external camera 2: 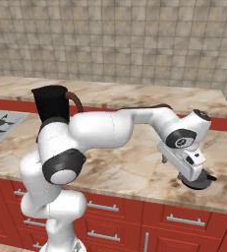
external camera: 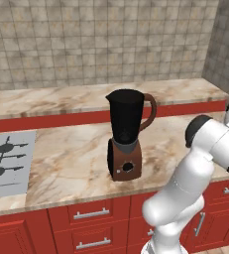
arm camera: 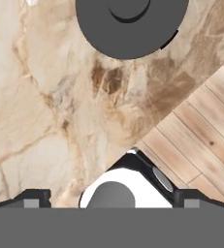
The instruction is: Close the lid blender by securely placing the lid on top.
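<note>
Tall black tapered blender (external camera: 126, 134) w/ curved brown handle on reddish-brown base stands upright mid marble table (external camera: 66, 158), jar top uncovered. Round dark grey disc lid (external camera 2: 197, 183) w/ low knob lies flat near table's front edge, well apart from blender, to its right. Claw (external camera 2: 199, 173) hangs just above lid, pointing down. In hand view, lid (arm camera: 132, 24) sits at top, both fingertips (arm camera: 30, 197) spread wide at bottom corners, released, nothing between them. Wood floor (arm camera: 196, 140) past table edge.

Blender (external camera: 125, 134): black jar, reddish-brown base. Lid (arm camera: 131, 26): dark grey. Counter (external camera: 71, 158): beige marble veining.
</note>
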Available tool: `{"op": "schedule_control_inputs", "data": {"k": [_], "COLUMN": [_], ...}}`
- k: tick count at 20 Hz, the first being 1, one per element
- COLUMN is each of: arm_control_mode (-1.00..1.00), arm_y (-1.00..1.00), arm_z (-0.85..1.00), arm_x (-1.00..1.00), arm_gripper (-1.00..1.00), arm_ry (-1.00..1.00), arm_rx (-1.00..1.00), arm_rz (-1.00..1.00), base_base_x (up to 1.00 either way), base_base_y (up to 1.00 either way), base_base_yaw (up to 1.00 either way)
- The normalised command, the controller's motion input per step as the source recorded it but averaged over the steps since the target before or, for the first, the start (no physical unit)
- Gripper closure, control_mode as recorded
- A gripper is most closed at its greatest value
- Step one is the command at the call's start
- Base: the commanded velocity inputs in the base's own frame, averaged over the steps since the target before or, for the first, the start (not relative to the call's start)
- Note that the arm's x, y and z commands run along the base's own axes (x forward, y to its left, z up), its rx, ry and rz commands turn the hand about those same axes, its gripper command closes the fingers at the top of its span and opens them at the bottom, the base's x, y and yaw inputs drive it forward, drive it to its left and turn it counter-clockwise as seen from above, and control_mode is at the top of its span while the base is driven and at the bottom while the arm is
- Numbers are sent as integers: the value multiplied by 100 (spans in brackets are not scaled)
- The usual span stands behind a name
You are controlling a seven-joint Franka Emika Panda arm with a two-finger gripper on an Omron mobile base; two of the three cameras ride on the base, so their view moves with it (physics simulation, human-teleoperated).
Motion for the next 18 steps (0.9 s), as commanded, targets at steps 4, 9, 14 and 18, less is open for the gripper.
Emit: {"op": "schedule_control_inputs", "data": {"k": [4,9,14,18], "arm_control_mode": [-100,-100,-100,-100], "arm_y": [-56,-24,-1,0], "arm_z": [-3,-16,-26,-3], "arm_x": [1,12,15,24], "arm_gripper": [-100,-100,-100,-100], "arm_ry": [5,0,-1,3], "arm_rx": [0,0,0,0], "arm_rz": [-9,-3,0,0], "base_base_x": [0,0,0,0], "base_base_y": [0,0,0,0], "base_base_yaw": [0,0,0,0]}}
